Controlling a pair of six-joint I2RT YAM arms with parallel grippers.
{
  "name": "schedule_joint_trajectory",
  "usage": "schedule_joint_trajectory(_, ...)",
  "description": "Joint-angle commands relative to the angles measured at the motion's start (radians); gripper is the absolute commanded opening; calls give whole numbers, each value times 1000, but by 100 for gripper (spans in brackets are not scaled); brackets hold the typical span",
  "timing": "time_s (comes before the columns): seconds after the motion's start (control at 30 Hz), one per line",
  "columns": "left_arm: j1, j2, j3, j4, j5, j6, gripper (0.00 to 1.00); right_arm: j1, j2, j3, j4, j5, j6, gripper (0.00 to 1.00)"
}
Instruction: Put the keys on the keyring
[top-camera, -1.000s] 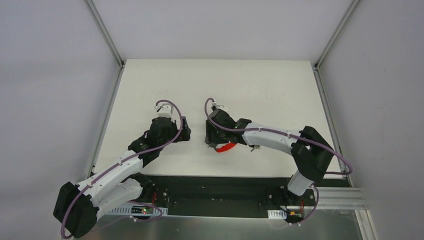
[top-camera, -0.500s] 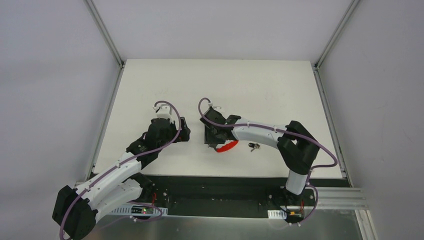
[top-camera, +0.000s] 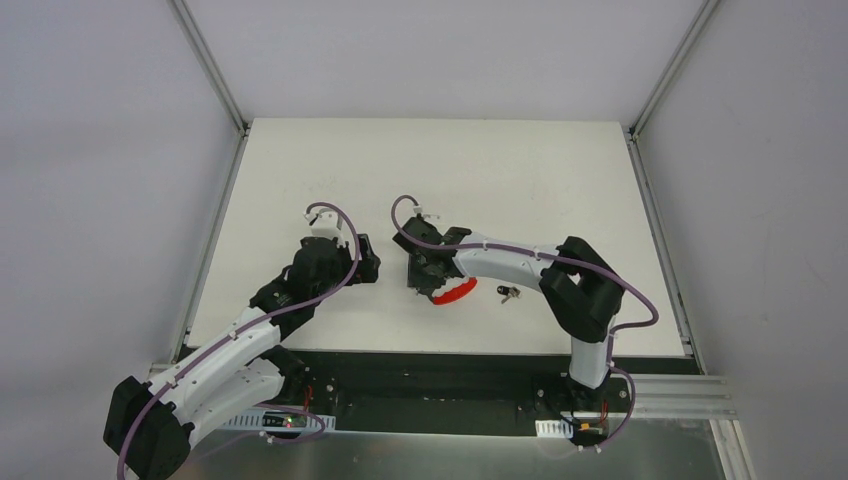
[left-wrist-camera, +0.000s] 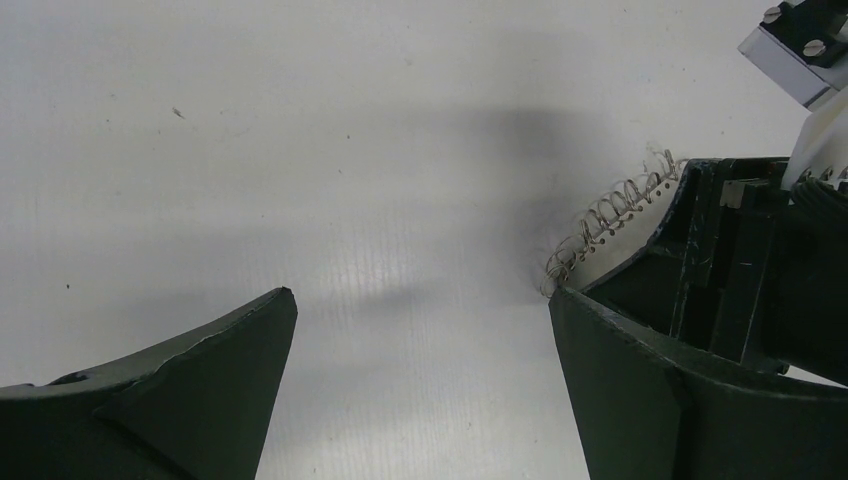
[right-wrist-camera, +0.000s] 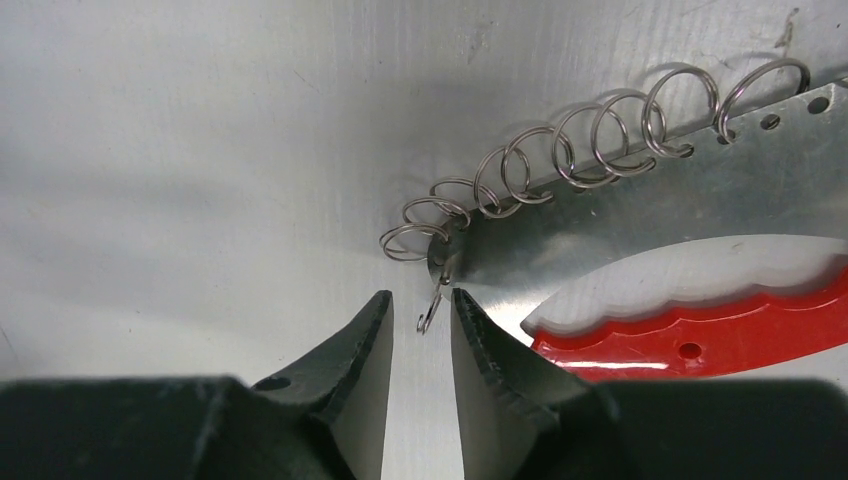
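Keyring (right-wrist-camera: 560, 160) hook sits in the slit between the barely parted right jaws!
Contact hard to judge; left jaws wide, empty; key (top-camera: 509, 293) on tabletop (top-camera: 540, 180) beside black tag (top-camera: 455, 292); coils hidden from above.

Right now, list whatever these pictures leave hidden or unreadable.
- The key: seen in the top view only, and too small there to show its hole.
- The keyring: cut off by the right edge in the right wrist view. In the top view the right pincer covers its loops.
- Left wrist view: the right pincer hides most of the loops.
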Motion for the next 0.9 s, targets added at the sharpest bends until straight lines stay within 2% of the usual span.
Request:
schedule_joint_trajectory(0.0, -6, -12, -5, 1, -6, 13, 99, 7, 16, 43, -35, -8, 24, 30)
schedule_joint_trajectory(0.3, -7, -4, -3, 1, -6, 12, 99, 6, 22, 40, -47, -3, 26, 18)
schedule_joint_trajectory(0.43, -6, -1, -3, 2, -10, 11, 99, 7, 24, 37, -49, -5, 24, 9)
schedule_joint_trajectory(0.5, -6, 0, -3, 1, -11, 11, 99, 7, 25, 36, -52, -5, 23, 0)
schedule_joint_trajectory(0.67, -6, 6, -4, 2, -14, 10, 99, 7, -18, -9, -24, 9, 15, 0)
schedule_joint_trajectory(0.87, -6, -12, -13, 33, 25, 5, 99, 13, -172, -148, 62, 100, -54, 0)
